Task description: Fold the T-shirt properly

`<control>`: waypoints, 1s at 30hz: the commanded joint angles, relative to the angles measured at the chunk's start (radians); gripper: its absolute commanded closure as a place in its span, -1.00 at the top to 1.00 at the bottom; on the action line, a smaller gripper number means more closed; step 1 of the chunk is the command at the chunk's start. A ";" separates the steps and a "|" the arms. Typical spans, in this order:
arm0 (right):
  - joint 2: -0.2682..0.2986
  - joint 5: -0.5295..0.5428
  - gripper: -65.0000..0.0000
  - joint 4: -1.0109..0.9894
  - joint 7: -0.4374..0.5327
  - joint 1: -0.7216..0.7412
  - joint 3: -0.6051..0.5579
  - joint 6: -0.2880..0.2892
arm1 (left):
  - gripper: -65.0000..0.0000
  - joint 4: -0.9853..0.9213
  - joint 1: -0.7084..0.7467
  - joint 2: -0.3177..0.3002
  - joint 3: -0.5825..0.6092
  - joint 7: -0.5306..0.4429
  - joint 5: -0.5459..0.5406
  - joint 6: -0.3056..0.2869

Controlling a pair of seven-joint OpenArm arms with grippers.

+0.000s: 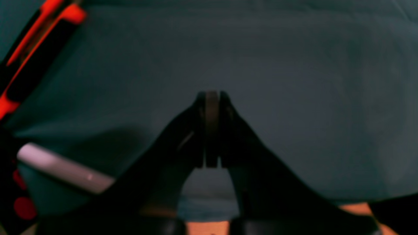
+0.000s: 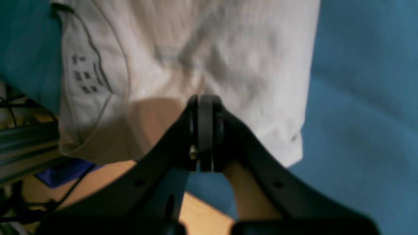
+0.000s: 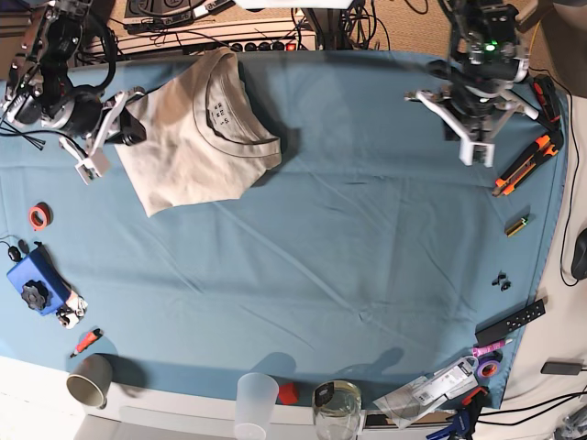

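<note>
1. Teal-blue table cloth [image 3: 348,238] covers most of the bench; clutter sits only along its edges.
2. My right gripper [image 2: 205,107] has its jaws pressed together with nothing between them. In the right wrist view the tips hang just over the near edge of the shirt. I can't tell whether they touch the fabric.
3. Left gripper [image 1: 211,98] is also clamped closed and empty. Its wrist view shows bare cloth below it. In the base view it sits at the far corner, well apart from the shirt.
4. Plain beige cotton short-sleeved T-shirt [image 3: 197,137] lies at the far side of the table, on the right arm's side. It is already doubled into a compact, roughly rectangular packet. The ribbed collar and printed neck label face up.
5. My read of the step: main folds are done, and both arms are off the garment. This looks like the finishing or check stage.
6. Packet sits skewed to the table edge, and the corner nearest the right gripper looks a bit loose.
7. If another move is needed, it calls for opening the right jaws, pinching that near edge, and squaring or flattening the packet. Keep the left arm clear of the orange-and-black utility knife [image 3: 520,162] beside it.
</note>
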 commanded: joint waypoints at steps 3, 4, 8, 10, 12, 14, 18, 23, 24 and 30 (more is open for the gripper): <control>0.017 0.022 -1.00 0.016 0.013 -0.046 0.043 -0.001 | -1.00 0.021 0.019 -0.001 -0.053 0.010 -0.031 -0.001; 0.017 0.040 -1.00 0.016 0.013 -0.062 0.049 -0.001 | -1.00 0.021 0.028 -0.002 -0.070 0.017 -0.032 -0.001; 0.017 0.060 -1.00 0.043 0.013 -0.146 0.053 -0.001 | -1.00 0.022 0.091 -0.039 -0.103 0.050 -0.059 -0.001; 0.017 0.061 -1.00 0.053 0.013 -0.197 0.053 -0.001 | -1.00 0.022 0.132 -0.058 -0.103 0.064 -0.077 0.000; 0.017 0.061 -1.00 0.055 0.013 -0.248 0.053 -0.001 | -1.00 0.022 0.175 -0.066 -0.103 0.073 -0.084 0.003; 0.017 0.061 -1.00 0.055 0.013 -0.299 0.053 -0.002 | -1.00 0.023 0.216 -0.068 -0.103 0.087 -0.083 0.003; 0.017 0.060 -1.00 0.055 0.013 -0.384 0.053 -0.005 | -1.00 0.031 0.284 -0.068 -0.103 0.090 -0.083 0.003; 0.017 0.060 -1.00 0.055 0.013 -0.481 0.053 -0.008 | -1.00 0.053 0.362 -0.068 -0.103 0.116 -0.083 0.003; 0.017 0.060 -1.00 0.055 0.013 -0.497 0.053 -0.007 | -1.00 0.053 0.381 -0.068 -0.103 0.114 -0.083 0.003; 0.017 -0.036 -1.00 0.047 0.013 -0.566 0.052 0.007 | -1.00 0.052 0.512 -0.067 -0.103 0.042 -0.087 0.003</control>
